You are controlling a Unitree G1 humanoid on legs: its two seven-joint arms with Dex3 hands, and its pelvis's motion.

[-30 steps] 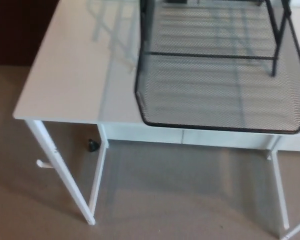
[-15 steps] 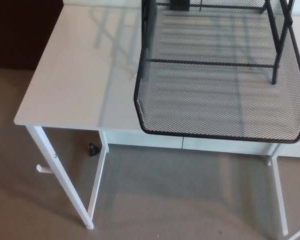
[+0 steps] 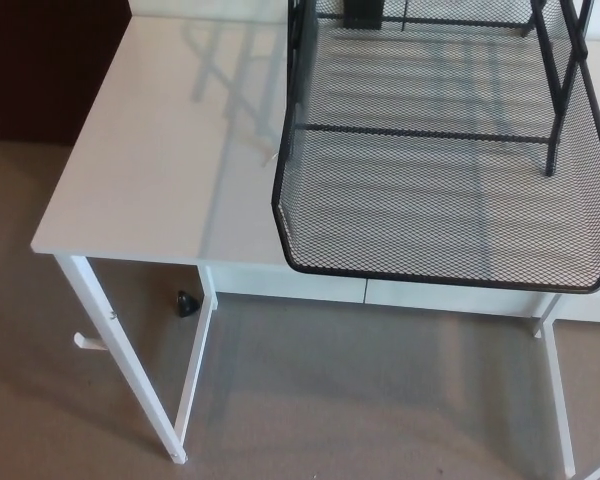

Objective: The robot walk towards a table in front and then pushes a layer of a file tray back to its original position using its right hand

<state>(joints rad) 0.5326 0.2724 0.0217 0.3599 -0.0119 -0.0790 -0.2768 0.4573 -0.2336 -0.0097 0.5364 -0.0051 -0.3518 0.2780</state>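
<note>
No hand of the robot shows in the head view, neither the left nor the right, so the state of the fingers cannot be told, and the place of the tray relative to them cannot be told either.

The black mesh file tray (image 3: 450,190) stands on the white table (image 3: 160,170), on its right part. Its lowest layer (image 3: 440,225) is pulled out toward the camera: the rounded front rim of this layer reaches over the near edge of the table and hangs a little above the floor side. Behind it, black frame bars (image 3: 555,80) rise upward, and one thin cross bar runs across above the mesh. The upper part of the tray is cut by the picture's top edge.

The left part of the table top is bare and carries faint shadows. Under the table are white legs (image 3: 120,350) and a beige carpet (image 3: 360,400). A small dark object (image 3: 187,303) lies on the carpet beside the inner leg.
</note>
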